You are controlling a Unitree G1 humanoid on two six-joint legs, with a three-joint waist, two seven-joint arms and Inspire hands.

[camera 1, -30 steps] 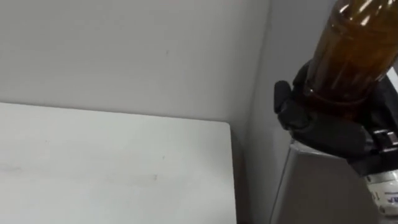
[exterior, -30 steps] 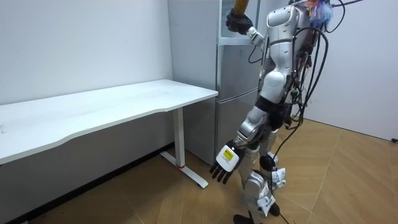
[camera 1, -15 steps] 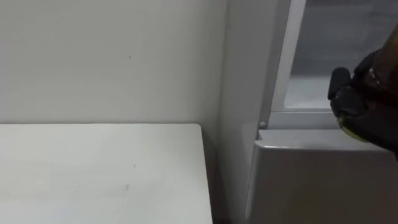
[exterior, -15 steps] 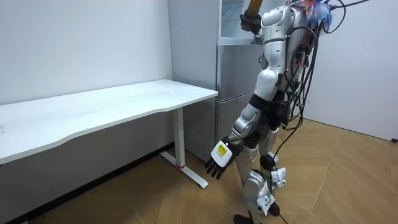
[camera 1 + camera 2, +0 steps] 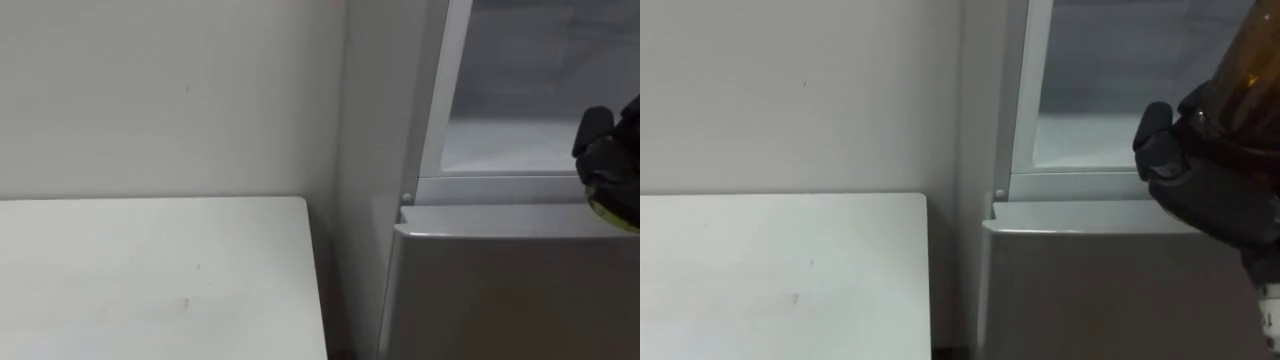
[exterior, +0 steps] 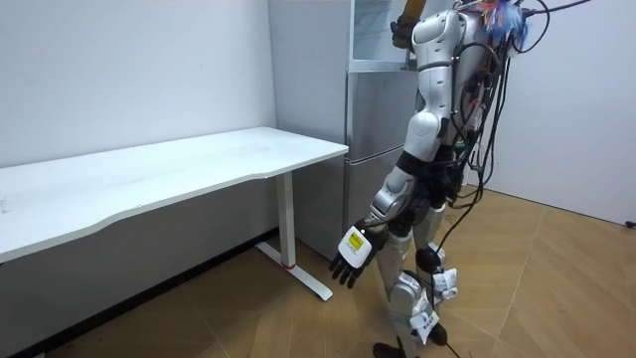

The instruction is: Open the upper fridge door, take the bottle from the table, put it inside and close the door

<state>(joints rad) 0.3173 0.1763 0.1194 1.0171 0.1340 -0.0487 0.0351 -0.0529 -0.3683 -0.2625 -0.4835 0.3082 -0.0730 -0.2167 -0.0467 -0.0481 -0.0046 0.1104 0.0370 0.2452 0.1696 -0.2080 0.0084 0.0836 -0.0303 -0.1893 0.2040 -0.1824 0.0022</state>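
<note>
An amber bottle (image 5: 1248, 70) stands upright in my right hand (image 5: 1212, 190), whose dark fingers are curled round its lower part. Hand and bottle are raised in front of the open upper fridge compartment (image 5: 1110, 90), just above its bottom sill. In the left eye view my right hand (image 5: 610, 165) sits at the right edge. The room view has me standing close to the fridge (image 6: 370, 119), with the bottle (image 6: 404, 8) held up by my head. My left hand (image 6: 350, 265) hangs by my thigh with relaxed fingers and holds nothing.
The grey lower fridge door (image 5: 1090, 290) is closed below the sill. A white table (image 5: 150, 270) stands left of the fridge against the wall, its end close to the fridge's side. Wooden floor (image 6: 556, 288) lies open behind me.
The eye views have swung right, so the open fridge compartment now shows. My right hand has carried the bottle closer to the opening. The left hand has swung slightly.
</note>
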